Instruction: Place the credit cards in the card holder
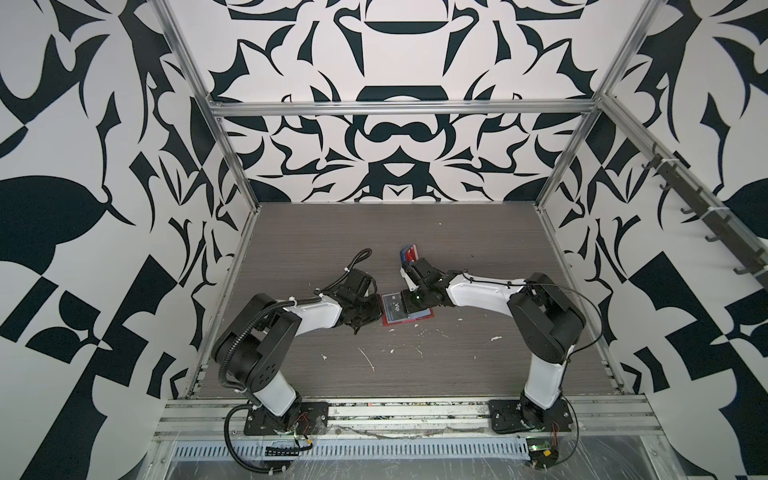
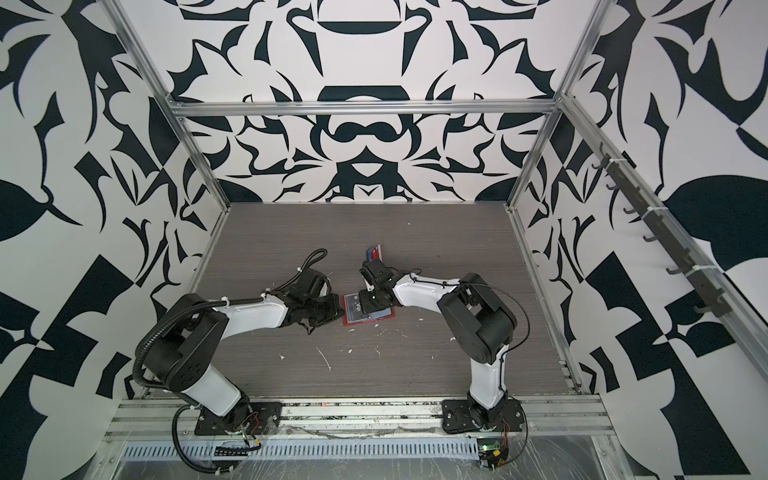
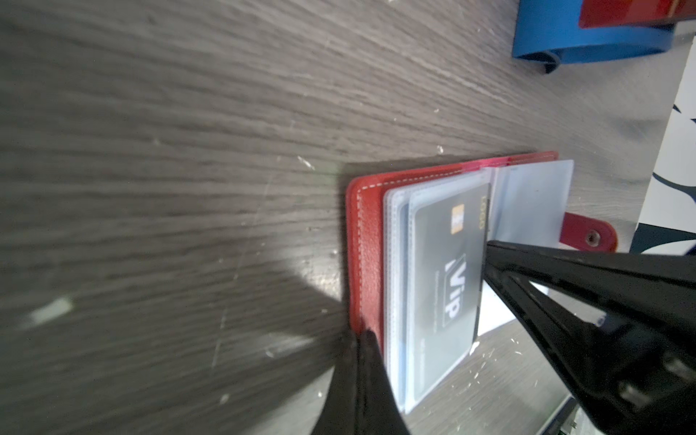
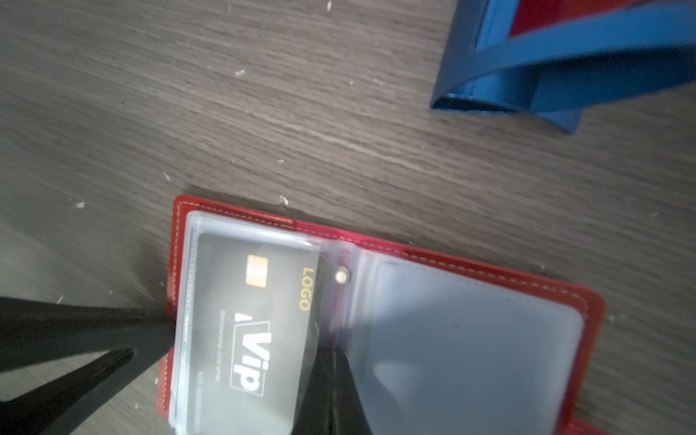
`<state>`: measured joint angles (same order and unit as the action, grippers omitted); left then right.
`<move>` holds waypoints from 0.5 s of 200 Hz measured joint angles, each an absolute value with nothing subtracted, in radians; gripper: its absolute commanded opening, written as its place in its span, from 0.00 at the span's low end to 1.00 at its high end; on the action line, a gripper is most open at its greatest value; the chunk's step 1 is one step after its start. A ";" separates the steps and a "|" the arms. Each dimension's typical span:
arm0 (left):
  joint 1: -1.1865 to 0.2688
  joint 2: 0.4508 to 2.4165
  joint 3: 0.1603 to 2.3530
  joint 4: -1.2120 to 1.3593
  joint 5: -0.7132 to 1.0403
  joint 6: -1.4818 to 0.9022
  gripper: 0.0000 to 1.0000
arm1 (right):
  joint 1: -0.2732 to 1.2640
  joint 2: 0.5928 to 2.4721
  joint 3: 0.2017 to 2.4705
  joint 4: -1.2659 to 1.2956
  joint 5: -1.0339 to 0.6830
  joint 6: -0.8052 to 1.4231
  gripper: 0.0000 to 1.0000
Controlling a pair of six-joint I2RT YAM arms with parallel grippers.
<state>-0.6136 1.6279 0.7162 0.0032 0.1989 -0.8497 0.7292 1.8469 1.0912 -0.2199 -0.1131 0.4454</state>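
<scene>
red leather-like card holder (image 3: 367,256) lies open and flat near the middle of the grey wood-grain desk (image 1: 415,232). a dark vip card (image 4: 260,331) sits in the clear sleeve on the page toward the desk's left edge. the left pincer (image 3: 361,339), tips together, presses on that page's outer red border. the right pincer (image 4: 331,354), also closed, touches the card's edge by the spine. a blue rack (image 4: 489,90) holding a red card (image 3: 632,11) stands toward the far edge.

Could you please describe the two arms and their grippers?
Both have white links and black joints. The left arm carries a corrugated black conduit; the right arm thin black cables and a green light. The left gripper and right gripper are black and tapering.
</scene>
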 measured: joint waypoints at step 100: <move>-0.615 1.621 0.780 -0.160 0.136 -0.760 0.00 | 0.706 1.712 0.990 -0.192 -0.062 0.467 0.00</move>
